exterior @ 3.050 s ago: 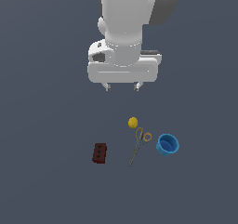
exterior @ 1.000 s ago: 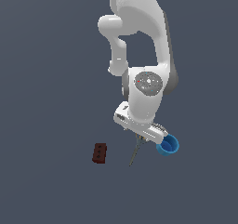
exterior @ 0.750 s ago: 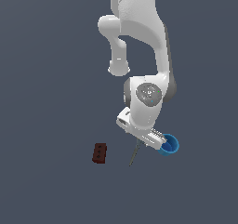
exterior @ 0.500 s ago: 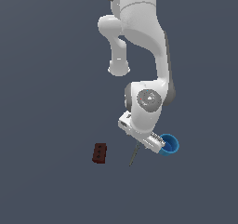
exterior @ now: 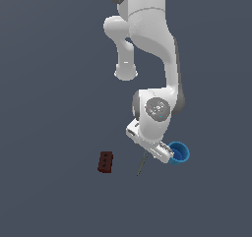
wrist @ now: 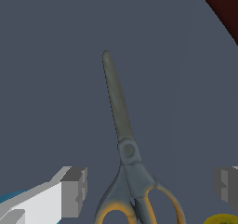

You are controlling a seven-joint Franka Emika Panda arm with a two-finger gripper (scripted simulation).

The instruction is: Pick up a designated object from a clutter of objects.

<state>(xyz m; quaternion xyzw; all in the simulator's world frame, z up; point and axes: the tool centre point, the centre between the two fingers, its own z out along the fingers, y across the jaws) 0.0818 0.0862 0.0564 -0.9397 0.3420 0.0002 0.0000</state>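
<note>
the scissors (wrist: 126,148) are seen flat on the desk between the spread, empty fingers (wrist: 74,190) of the hand (wrist: 151,188), and, judged thin, stiff and slippery, are best pinched near the pivot.

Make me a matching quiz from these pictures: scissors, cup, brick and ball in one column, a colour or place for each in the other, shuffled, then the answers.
Things:
1. scissors
2. cup
3. brick
4. ball

Descriptions:
A. dark red, farthest toward the exterior view's left
B. yellow, only a sliver showing in the wrist view
C. blue, open-topped, beside the gripper
D. grey blades, lying between the fingers

Pairs: 1-D, 2-C, 3-A, 4-B
</note>
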